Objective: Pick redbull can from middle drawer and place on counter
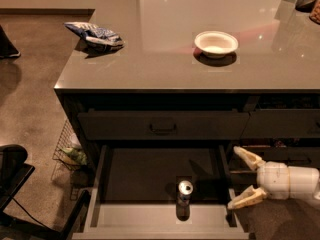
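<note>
While the redbull can [185, 191] stands in the middle drawer [130, 219], the jaws hang apart just outside.

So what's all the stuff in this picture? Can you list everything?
can: one, silver top, dark body, standing upright in the open drawer, near its front.
drawer: one, open, dark bottom, pale grey walls, below a closed drawer.
closed drawers: several, dark, one with a black handle just under the counter, more at the right.
counter: one, shiny grey-brown, on top of the cabinet.
bowl: one, white, on the counter.
snack bag: one, blue and white, crumpled, near the counter's left corner.
wire basket: one, on the floor left of the cabinet.
gripper: one, cream, open, at the drawer's right side, apart from the can.
</note>
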Motion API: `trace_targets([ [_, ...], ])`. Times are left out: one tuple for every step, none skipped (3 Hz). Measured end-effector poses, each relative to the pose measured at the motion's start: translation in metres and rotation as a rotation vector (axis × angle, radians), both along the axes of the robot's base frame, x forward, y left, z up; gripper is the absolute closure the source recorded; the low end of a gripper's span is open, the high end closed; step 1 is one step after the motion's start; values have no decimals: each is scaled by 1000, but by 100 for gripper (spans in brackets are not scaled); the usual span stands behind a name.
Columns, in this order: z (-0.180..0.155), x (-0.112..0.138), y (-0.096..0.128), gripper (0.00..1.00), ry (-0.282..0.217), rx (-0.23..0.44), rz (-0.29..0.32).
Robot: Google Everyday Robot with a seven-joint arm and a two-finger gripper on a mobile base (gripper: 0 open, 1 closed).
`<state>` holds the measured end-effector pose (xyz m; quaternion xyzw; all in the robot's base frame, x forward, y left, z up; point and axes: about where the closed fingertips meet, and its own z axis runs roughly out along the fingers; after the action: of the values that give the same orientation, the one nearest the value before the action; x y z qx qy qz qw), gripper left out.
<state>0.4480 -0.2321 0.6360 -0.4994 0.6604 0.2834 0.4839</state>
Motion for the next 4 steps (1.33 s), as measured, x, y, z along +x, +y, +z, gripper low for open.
trace_targets([
  [-53,6,11,0,13,-24,67],
  [-53,6,11,0,13,-24,67],
  [-72,15,36,0,38,-2,109],
  [-112,35,78,0,58,42,172],
])
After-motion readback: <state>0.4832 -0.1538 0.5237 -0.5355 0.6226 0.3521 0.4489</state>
